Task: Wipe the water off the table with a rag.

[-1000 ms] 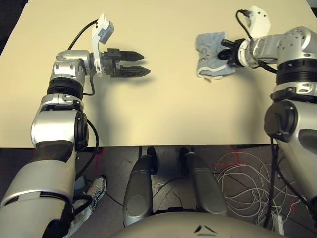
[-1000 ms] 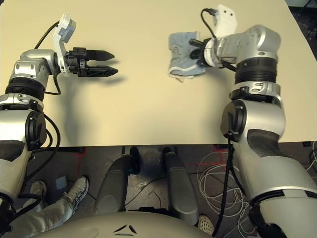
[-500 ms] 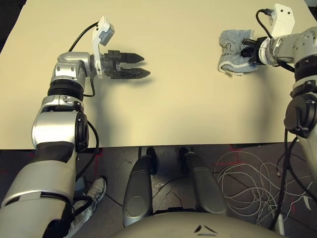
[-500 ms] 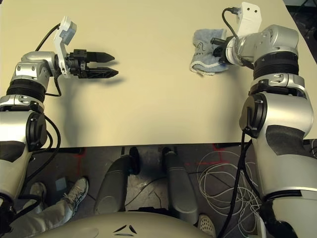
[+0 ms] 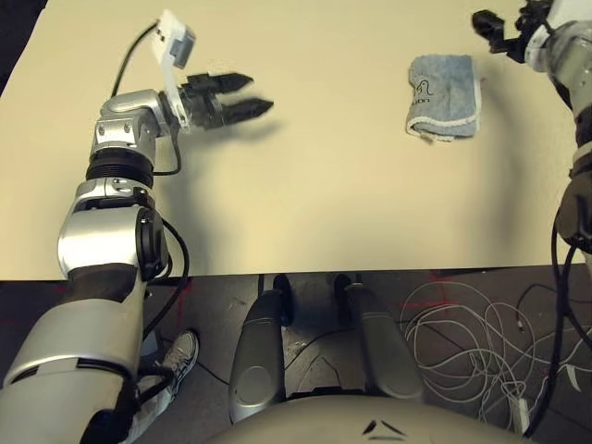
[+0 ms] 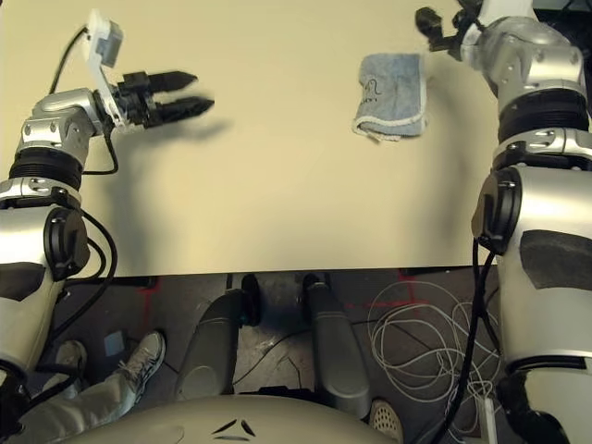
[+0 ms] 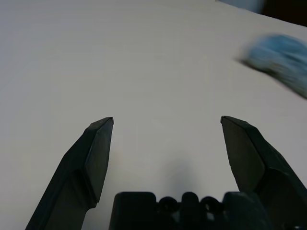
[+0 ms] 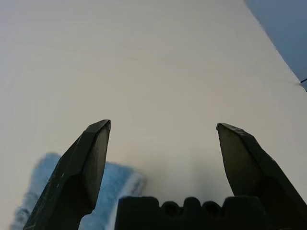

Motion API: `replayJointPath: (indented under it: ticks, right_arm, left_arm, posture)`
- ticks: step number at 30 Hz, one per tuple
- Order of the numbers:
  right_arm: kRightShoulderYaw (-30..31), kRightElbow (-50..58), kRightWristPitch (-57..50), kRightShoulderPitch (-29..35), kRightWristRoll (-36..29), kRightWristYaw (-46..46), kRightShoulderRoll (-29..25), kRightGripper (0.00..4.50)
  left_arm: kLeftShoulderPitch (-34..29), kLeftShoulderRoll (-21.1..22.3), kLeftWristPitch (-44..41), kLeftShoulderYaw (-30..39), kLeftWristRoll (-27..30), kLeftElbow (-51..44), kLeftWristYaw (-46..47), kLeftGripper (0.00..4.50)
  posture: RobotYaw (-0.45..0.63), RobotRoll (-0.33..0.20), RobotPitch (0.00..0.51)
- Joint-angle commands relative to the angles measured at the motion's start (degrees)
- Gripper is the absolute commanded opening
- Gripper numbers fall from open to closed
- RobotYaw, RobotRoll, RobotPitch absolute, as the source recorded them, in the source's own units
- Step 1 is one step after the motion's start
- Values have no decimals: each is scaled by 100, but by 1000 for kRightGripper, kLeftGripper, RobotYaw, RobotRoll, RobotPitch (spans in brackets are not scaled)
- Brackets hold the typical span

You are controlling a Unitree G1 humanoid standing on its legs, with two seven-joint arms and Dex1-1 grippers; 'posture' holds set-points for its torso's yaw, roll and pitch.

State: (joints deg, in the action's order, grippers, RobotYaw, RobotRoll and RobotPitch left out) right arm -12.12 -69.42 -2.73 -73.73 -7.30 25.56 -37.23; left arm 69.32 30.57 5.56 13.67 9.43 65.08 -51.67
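On the cream table (image 5: 324,185), the left gripper (image 5: 242,94) hovers at about ten o'clock with its jaws spread wide and empty, fingertips pointing toward three o'clock. At about two o'clock lies the rag (image 5: 444,95), a folded blue-grey terry cloth with pale stitched edging and a dark squiggle mark, its long axis running twelve to six. Just beyond the rag's far right corner, clear of it, the right gripper (image 6: 433,20) is raised, jaws wide apart and empty.

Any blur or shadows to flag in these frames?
Left wrist view: the rag is smeared and out of focus. Left eye view: the left gripper looks motion-blurred and throws a soft shadow on the table; the rag is sharp there. Right wrist view: fingers crisp.
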Motion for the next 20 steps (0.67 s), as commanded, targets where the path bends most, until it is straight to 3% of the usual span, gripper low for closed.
replayJointPath:
  ticks: [1, 4, 10, 20]
  right_arm:
    - [-114, -352, 620, 205, 78, -6, -116, 4466]
    - [-194, -545, 831, 307, 105, -270, -190, 4466]
    - [-366, -701, 803, 510, 123, -507, -212, 4466]
    - [-701, -705, 815, 958, 60, -672, -346, 4466]
  left_arm:
    - [-93, 53, 547, 256, -36, 341, 1383, 4500]
    - [-276, 111, 1098, 302, -185, 522, 2333, 4500]
    - [-549, 85, 1390, 220, -405, 768, 3434, 4500]
    - [-615, -194, 1263, 226, -423, 855, 3754, 4500]
  posture:
    - [-21, 0, 340]
    - [-16, 0, 340]
    - [-23, 0, 344]
    - [-69, 0, 323]
